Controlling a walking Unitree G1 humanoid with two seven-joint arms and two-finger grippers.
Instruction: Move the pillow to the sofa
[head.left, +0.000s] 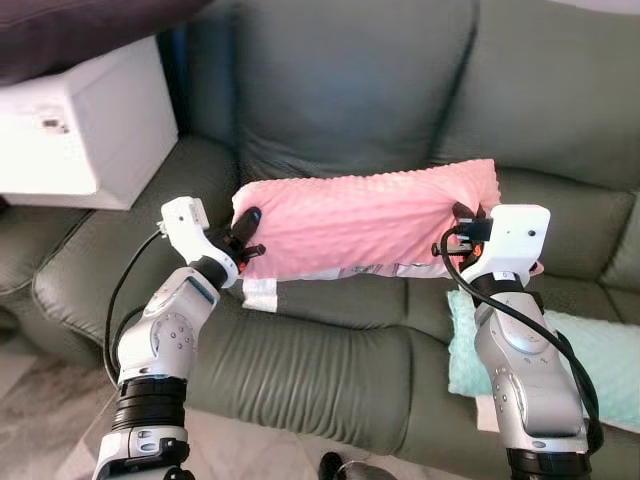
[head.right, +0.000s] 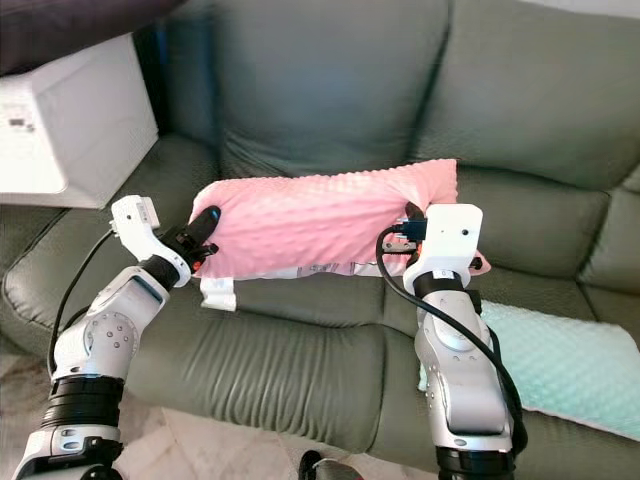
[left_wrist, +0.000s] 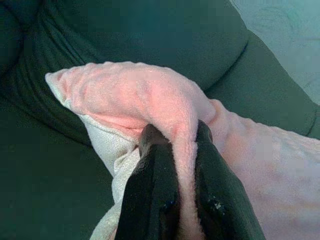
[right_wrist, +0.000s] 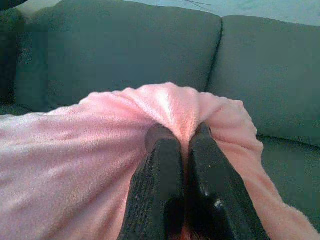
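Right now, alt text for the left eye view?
Both hands grip a pink pillow at its ends, the left hand and right hand holding it over the green sofa seat. A mint pillow lies at right, a white box at left.

A white box (head.left: 85, 130) is seen at the far left, resting on the couch arm. Something dark (head.left: 70, 30) is laid on top of it. A soft mint-green cushion (head.left: 590, 365) is seen lying at the right. A pale floor (head.left: 40, 420) is seen below.
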